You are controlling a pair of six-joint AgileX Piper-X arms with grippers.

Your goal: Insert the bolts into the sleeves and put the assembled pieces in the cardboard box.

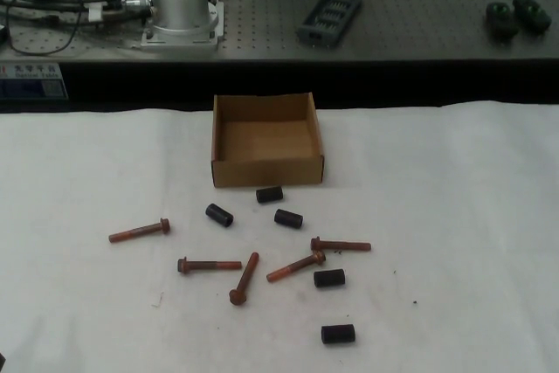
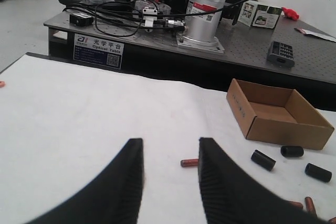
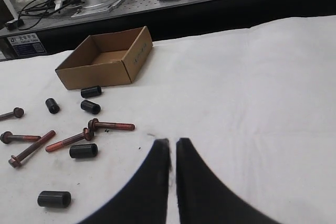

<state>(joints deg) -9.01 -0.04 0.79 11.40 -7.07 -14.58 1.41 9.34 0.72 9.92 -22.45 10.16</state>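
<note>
Box (image 1: 266, 172) sits at twelve o'clock of scattered bolts (image 1: 210, 265) and sleeves (image 1: 288, 218); left gripper (image 2: 169, 142) half open, right gripper (image 3: 173, 141) narrow, almost closed.

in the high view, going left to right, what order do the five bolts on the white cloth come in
lone bolt off to the left -> level bolt -> steep bolt with its head toward the near edge -> slanted bolt -> rightmost bolt
</note>
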